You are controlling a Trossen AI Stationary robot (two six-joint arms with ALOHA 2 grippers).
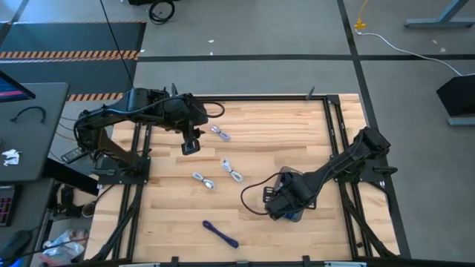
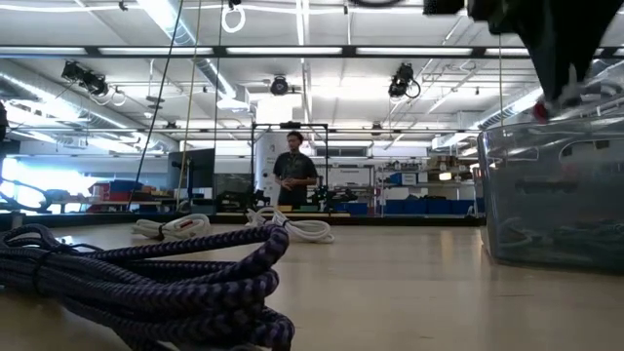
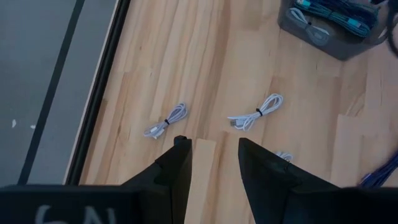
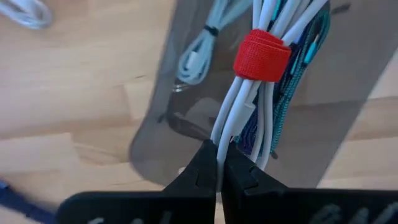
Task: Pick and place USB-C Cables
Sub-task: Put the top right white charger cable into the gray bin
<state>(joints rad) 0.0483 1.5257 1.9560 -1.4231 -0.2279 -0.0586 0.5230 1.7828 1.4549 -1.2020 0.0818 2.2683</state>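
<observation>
My right gripper (image 4: 219, 146) (image 1: 276, 200) is shut on a white cable bundle (image 4: 258, 81) bound by a red strap, over the grey translucent tray (image 1: 295, 178) (image 2: 556, 195). Teal and white cables (image 4: 198, 59) lie in the tray. Three white cable bundles (image 1: 220, 133) (image 1: 232, 170) (image 1: 202, 180) lie flat on the wooden table. A dark blue-purple bundle (image 1: 221, 233) (image 2: 146, 283) lies near the near edge. My left gripper (image 3: 211, 142) (image 1: 191, 147) is open above the table's left part, near the white bundles (image 3: 166, 121) (image 3: 256, 115), touching nothing. My right gripper pinches the white bundle between its two fingers by the strands at one end (image 4: 227, 134), short of the red strap (image 4: 261, 55). The fingers come from above, along the bundle. The bundle hangs below them into the tray's opening; whether it touches the cables inside, I cannot tell.
Black frame rails (image 1: 334, 133) border the table on the left and right. A black cable (image 1: 249, 194) loops in the air off my right arm. In the low view a person (image 2: 294, 175) stands far behind the table. Bare wood (image 1: 282, 133) lies between the arms.
</observation>
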